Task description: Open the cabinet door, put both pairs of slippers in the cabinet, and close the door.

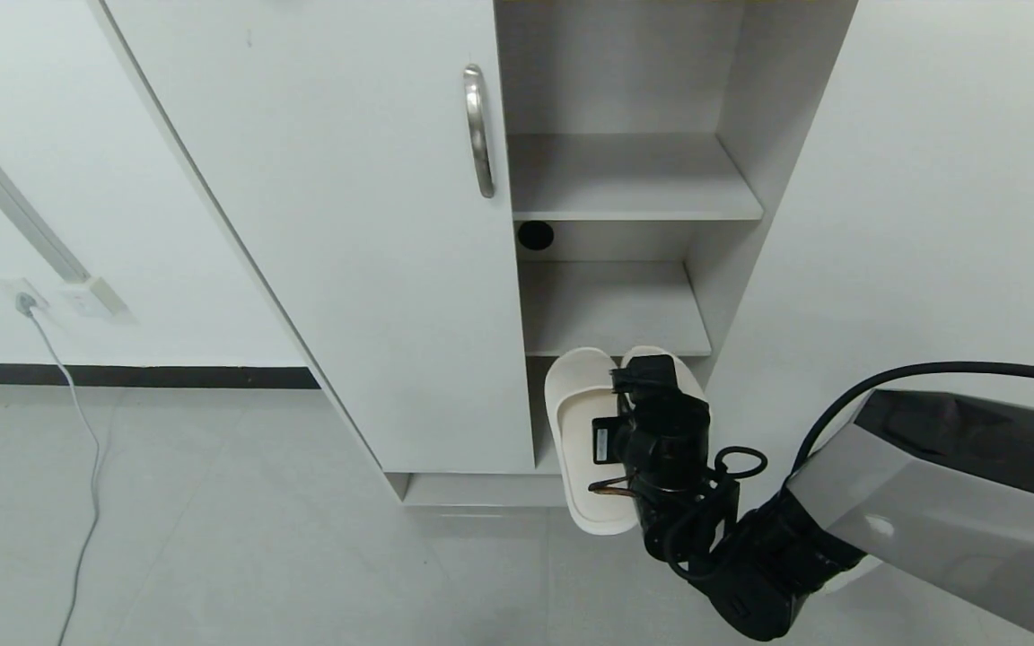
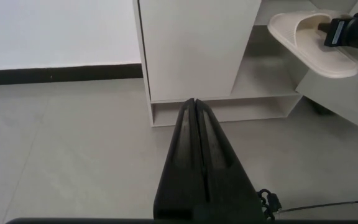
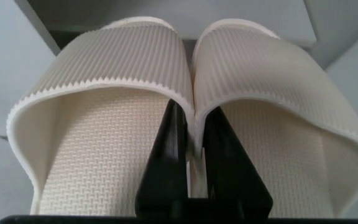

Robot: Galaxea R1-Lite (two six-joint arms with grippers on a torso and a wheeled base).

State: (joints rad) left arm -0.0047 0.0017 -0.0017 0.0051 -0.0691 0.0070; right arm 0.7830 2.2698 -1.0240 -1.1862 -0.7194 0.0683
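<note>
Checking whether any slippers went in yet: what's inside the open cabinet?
Both visible shelves in the cabinet are bare, with a dark round hole in the back panel. The bottom compartment is mostly hidden by the slippers held in the right gripper.

Head view: high, facing forward-down at cabinet [image 1: 346, 224] and floor [image 1: 212, 538], mid range.
Left wrist view: low, looking along left gripper [image 2: 194, 102] toward cabinet base, farther off.
Right wrist view: very close on slippers [image 3: 123, 124], facing cabinet interior.
Shared by all three: slippers, cabinet.
</note>
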